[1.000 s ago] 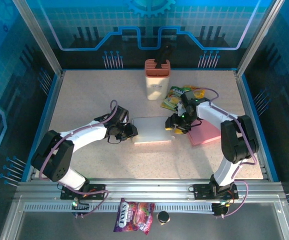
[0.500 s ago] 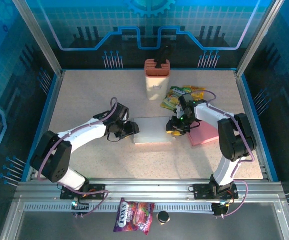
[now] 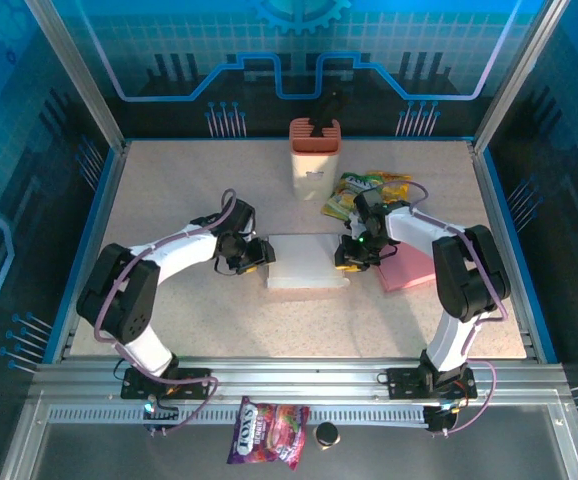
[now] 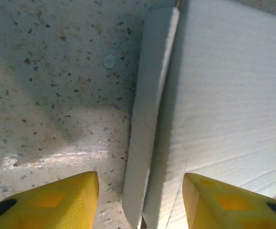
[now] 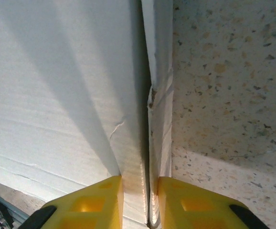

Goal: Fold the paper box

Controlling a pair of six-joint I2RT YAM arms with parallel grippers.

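Well in front of the paper box (image 3: 307, 262), a red and purple snack packet (image 3: 268, 432) lies on the metal rail, with a small dark round object (image 3: 326, 434) just beside it. The paper box is white and low and sits in the middle of the speckled table (image 3: 189, 320), between the two arms.

At the box's left end, the left gripper (image 3: 260, 256) has its yellow fingers (image 4: 47, 200) spread apart. They straddle the box's upright side flap without pinching it.

At the box's right end, the right gripper (image 3: 345, 258) has its fingers (image 5: 85, 205) drawn close together, pressed on either side of the box's thin right wall.

Just right of the box lies a flat pink sheet (image 3: 412, 268). Beyond the box, to the right, are yellow-green snack bags (image 3: 359, 190). Farther behind the box stands a pale container with a pink top (image 3: 314, 160).
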